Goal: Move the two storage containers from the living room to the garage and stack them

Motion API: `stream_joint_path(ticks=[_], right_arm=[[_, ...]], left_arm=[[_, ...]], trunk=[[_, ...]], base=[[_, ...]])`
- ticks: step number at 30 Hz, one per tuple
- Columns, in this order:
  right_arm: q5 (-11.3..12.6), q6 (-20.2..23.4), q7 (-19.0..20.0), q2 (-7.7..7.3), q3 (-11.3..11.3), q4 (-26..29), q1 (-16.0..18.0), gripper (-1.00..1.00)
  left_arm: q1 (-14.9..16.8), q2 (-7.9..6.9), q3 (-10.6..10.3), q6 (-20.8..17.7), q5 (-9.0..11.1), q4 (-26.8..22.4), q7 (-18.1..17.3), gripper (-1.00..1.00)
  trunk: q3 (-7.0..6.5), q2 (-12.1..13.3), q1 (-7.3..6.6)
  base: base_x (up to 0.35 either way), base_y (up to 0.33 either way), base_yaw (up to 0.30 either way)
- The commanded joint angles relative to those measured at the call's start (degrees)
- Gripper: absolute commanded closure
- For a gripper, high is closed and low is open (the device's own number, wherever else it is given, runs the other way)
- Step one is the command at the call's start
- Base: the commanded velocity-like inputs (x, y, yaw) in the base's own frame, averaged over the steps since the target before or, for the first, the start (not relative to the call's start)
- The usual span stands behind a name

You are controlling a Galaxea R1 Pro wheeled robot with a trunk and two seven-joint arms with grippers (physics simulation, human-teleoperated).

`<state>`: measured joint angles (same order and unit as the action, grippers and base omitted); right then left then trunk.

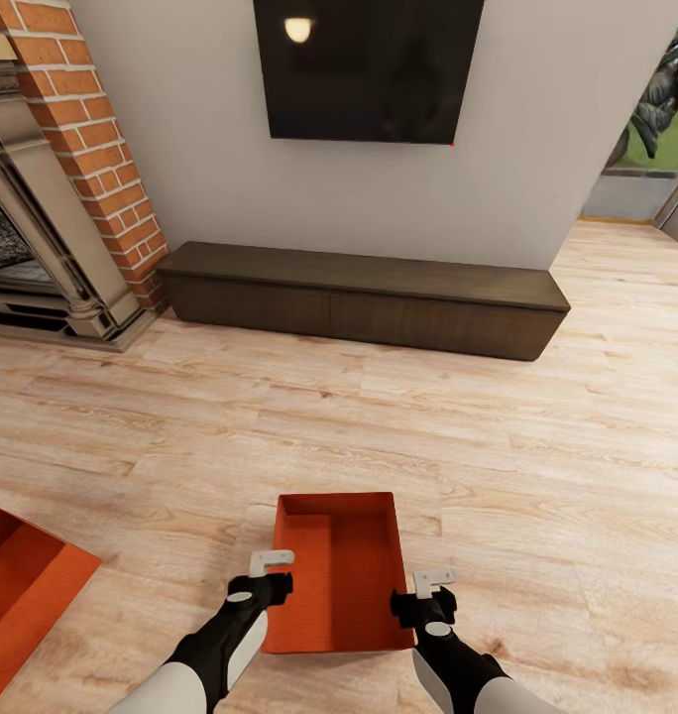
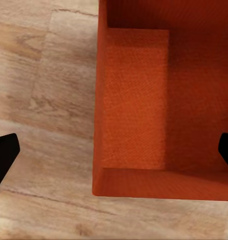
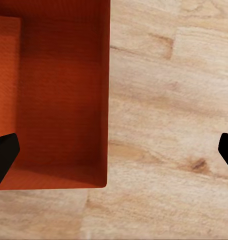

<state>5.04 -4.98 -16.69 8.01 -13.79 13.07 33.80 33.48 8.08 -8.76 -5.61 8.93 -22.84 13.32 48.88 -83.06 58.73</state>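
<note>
One orange-red storage container (image 1: 339, 570) sits on the living room's light wood-plank floor (image 1: 498, 446), directly in front of me. Its twin (image 1: 22, 585) lies at the lower left, partly cut off by the frame. My left gripper (image 1: 272, 593) hovers over the near container's left wall and my right gripper (image 1: 418, 603) over its right wall. In the left wrist view the container (image 2: 144, 110) lies below the open left gripper (image 2: 114, 155), whose fingertips (image 2: 4, 155) are spread wide. The right wrist view has the container (image 3: 54, 100) under the open right gripper (image 3: 114, 155). Neither holds anything.
A long dark low cabinet (image 1: 364, 297) runs along the wall ahead, under a wall TV (image 1: 369, 64). The red brick fireplace (image 1: 71, 178) stands at the far left. An opening to the outdoors (image 1: 656, 149) is at the far right. Bare plank floor surrounds the containers.
</note>
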Motion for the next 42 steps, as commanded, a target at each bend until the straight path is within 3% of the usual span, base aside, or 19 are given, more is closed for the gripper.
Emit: stream_joint_path(ticks=[1, 17, 22, 29, 36, 42], right_arm=[[0.7, -0.2, -0.3, 0.02, -0.4, -0.1, 0.0, -1.0], [0.2, -0.4, -0.3, 0.2, -0.4, -0.1, 0.0, -1.0], [0.6, -0.7, -0.3, 0.01, -0.4, -0.1, 0.0, -1.0], [0.5, -1.1, -0.4, 0.21, -0.4, -0.1, 0.0, -1.0], [0.9, -0.3, -0.5, 0.27, -0.3, -0.1, 0.0, -1.0], [0.9, 0.2, -0.3, -0.43, -0.2, 0.0, 0.3, -1.0]], left_arm=[[0.0, -0.07, -0.5, -0.3, 0.6, -0.3, 0.6, -1.0], [0.0, -1.68, -0.1, 0.1, 0.9, 0.3, 0.9, -1.0], [0.0, -1.8, 0.0, 0.6, 0.8, -0.6, 5.4, -1.0], [0.0, -1.72, -0.1, -0.1, 0.9, 0.6, 6.5, -1.0], [0.0, -1.71, 0.0, -5.9, 0.9, 1.8, 6.0, -1.0], [0.0, -1.69, 0.0, -7.0, 1.1, 2.5, 5.9, -1.0]], trunk=[[0.04, 0.0, 0.0], [0.04, 0.0, 0.0], [0.04, 0.0, 0.0], [0.04, 0.0, 0.0], [0.04, 0.0, 0.0], [0.04, 0.0, 0.0]], base=[[0.0, 0.0, 0.0], [0.0, 0.0, 0.0], [0.0, 0.0, 0.0], [0.0, 0.0, 0.0], [0.0, 0.0, 0.0], [0.0, 0.0, 0.0]])
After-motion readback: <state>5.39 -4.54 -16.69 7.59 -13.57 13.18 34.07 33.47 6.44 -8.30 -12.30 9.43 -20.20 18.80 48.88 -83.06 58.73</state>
